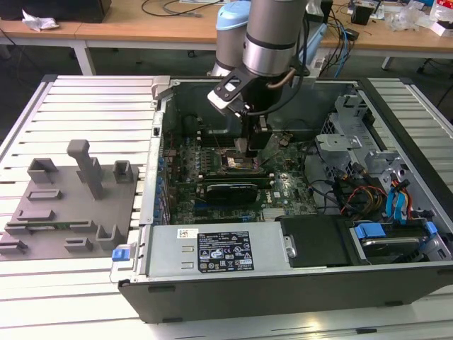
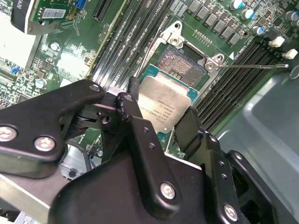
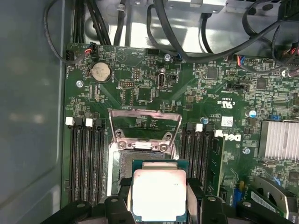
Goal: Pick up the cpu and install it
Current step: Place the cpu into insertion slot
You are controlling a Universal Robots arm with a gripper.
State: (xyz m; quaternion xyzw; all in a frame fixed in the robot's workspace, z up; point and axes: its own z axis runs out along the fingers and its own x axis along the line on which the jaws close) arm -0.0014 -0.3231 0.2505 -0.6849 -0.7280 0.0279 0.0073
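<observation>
The cpu (image 2: pixel 164 101) (image 3: pixel 159 189) is a thin square chip with a pale silver top and a green edge. My gripper (image 2: pixel 161 116) (image 3: pixel 159 200) is shut on it, with one black finger (image 2: pixel 132 105) on each of two opposite sides. In both wrist views the chip hangs just above the open socket (image 2: pixel 181 63) (image 3: pixel 125 164) on the motherboard, partly overlapping it. The socket's metal load plate (image 3: pixel 145 125) stands flipped open. In the exterior view the gripper (image 1: pixel 249 147) reaches down into the open computer case above the socket (image 1: pixel 237 164).
A large grey tray (image 1: pixel 64 205) with upright blocks lies at the exterior view's left, outside the case. Memory slots (image 3: pixel 86 158) flank the socket. A power supply (image 1: pixel 212 249), drive cage (image 1: pixel 368 152) and cables (image 1: pixel 354 195) crowd the case. A heatsink (image 3: pixel 280 140) sits nearby.
</observation>
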